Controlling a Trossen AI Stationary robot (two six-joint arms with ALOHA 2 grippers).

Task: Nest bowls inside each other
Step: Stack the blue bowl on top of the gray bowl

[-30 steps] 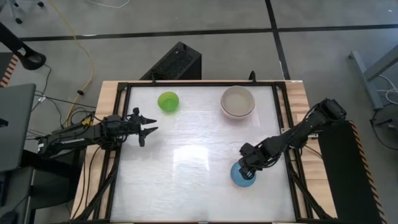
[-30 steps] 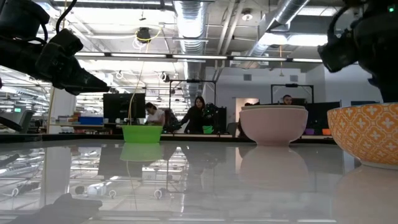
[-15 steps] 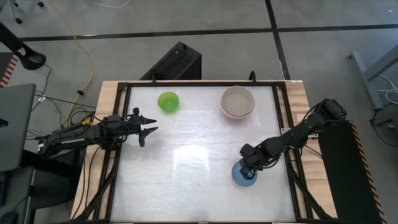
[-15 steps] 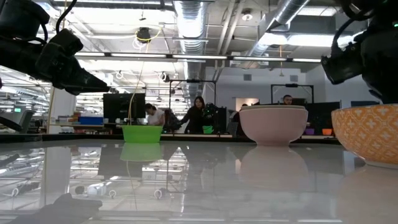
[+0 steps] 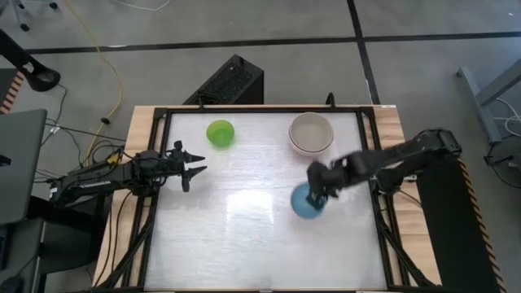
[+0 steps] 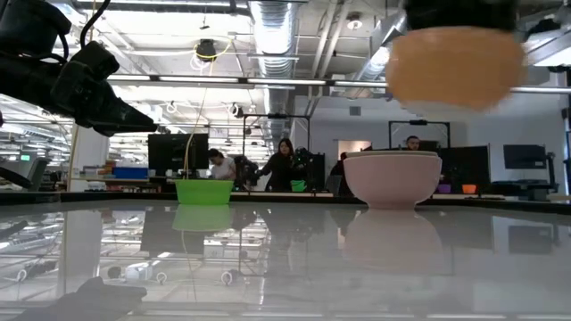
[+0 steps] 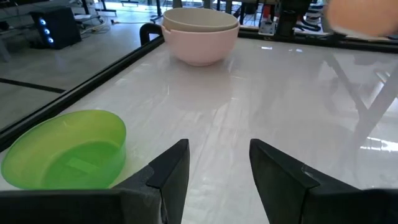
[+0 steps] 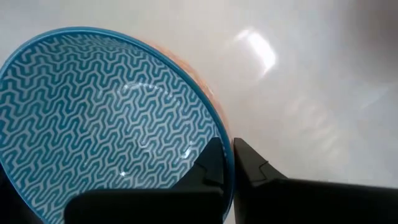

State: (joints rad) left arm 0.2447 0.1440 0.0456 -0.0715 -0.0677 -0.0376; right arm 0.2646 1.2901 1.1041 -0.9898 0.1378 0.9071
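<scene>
Above the table's right half, the right gripper [image 5: 319,194] is carrying the blue bowl [image 5: 307,202], pinched by its rim, probably toward the stacked pale bowls [image 5: 311,133]. Next: centring overhead before lowering. Left gripper [image 5: 192,169] is waiting, fingers spread.

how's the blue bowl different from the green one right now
The blue bowl is pinched at its rim by the right gripper and hangs in the air; the green bowl sits free on the table. The blue one has a zigzag pattern inside and an orange outside; the green one is plain. The blue looks a little wider. Both are round, upright and empty.
</scene>
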